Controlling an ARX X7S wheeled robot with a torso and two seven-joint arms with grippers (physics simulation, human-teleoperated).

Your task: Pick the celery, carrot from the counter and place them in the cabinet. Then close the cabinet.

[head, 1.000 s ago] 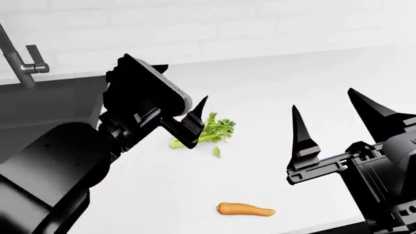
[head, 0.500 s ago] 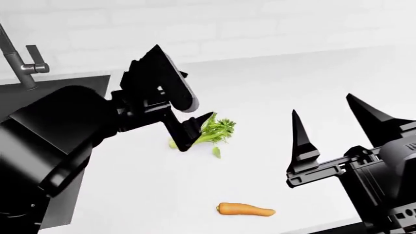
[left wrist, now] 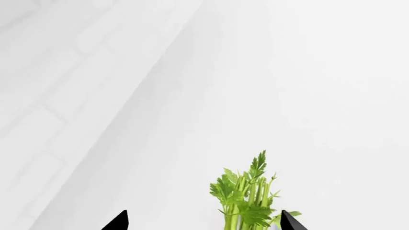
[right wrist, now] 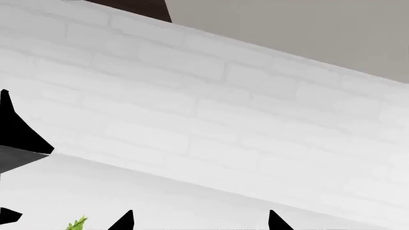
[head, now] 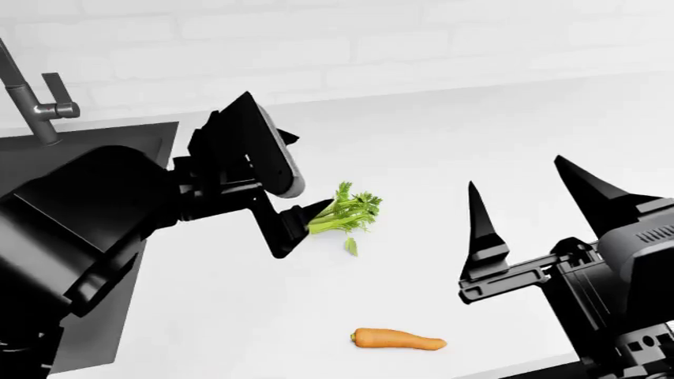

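Head view takes in the counter (head: 443, 134) first — a smooth white top running to a white brick wall (head: 348, 43), with a dark grey sink (head: 74, 158) set into it at the left and a grey faucet (head: 37, 99) rising behind the basin. Over the sink's near corner hangs the bulky black left arm (head: 95, 213), reaching toward the middle of the counter. Its left gripper (left wrist: 204, 223) is down at the celery (head: 342, 215); the left wrist view shows two black fingertips (left wrist: 118, 221) spread wide, with the leafy stalks standing between them, closer to one tip than the other. Whether either finger touches the stalks cannot be told from these views.

At the right of the head view the right gripper (head: 532, 197) is held above the counter with its two pointed fingers apart and pointing up, nothing between them. Its wrist camera faces the brick wall, with a dark brown strip — unclear what — at the edge above it.

The celery lies on the bare counter near the middle, pale stalks toward the left arm and leafy tops away from it. The carrot (head: 398, 339) lies on its side closer to the counter's front edge, well apart from the celery and from both grippers.
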